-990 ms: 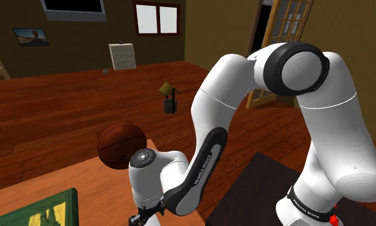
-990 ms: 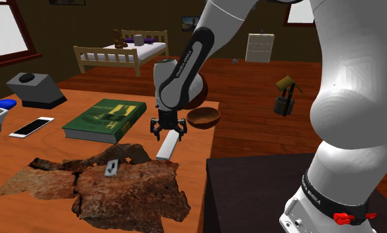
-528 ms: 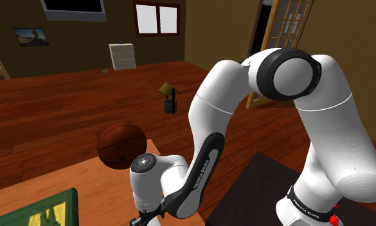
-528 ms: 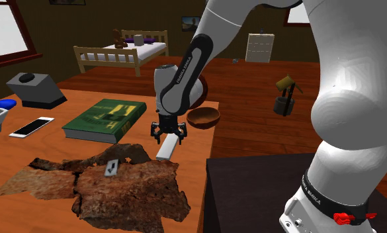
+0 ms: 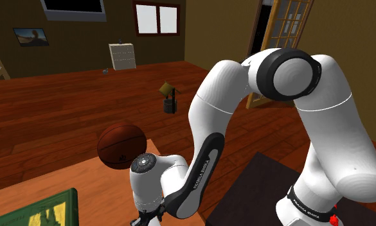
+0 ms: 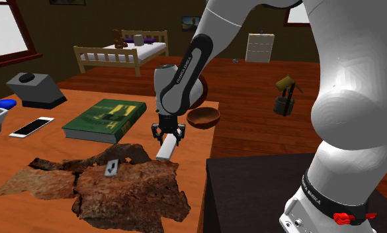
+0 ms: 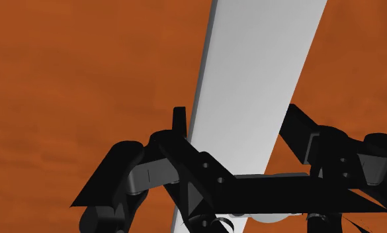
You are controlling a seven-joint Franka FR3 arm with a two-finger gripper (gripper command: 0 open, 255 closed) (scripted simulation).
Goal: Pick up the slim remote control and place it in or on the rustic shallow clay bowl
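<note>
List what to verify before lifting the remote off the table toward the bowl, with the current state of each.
1. Pincer lined up over the slim white remote control: ok. In the wrist view the remote runs through the pincer's middle.
2. Firm hold on the remote: cannot tell.
3. Remote lying flat on the orange-brown table: ok.
4. Brown shallow bowl upright with nothing seen in it: ok.
5. Way from remote to bowl: ok. There is bare table between them, and the bowl sits close by near the table's edge.
6. Thick green book out of the way: ok. It lies apart, toward the second exterior view's left.
</note>
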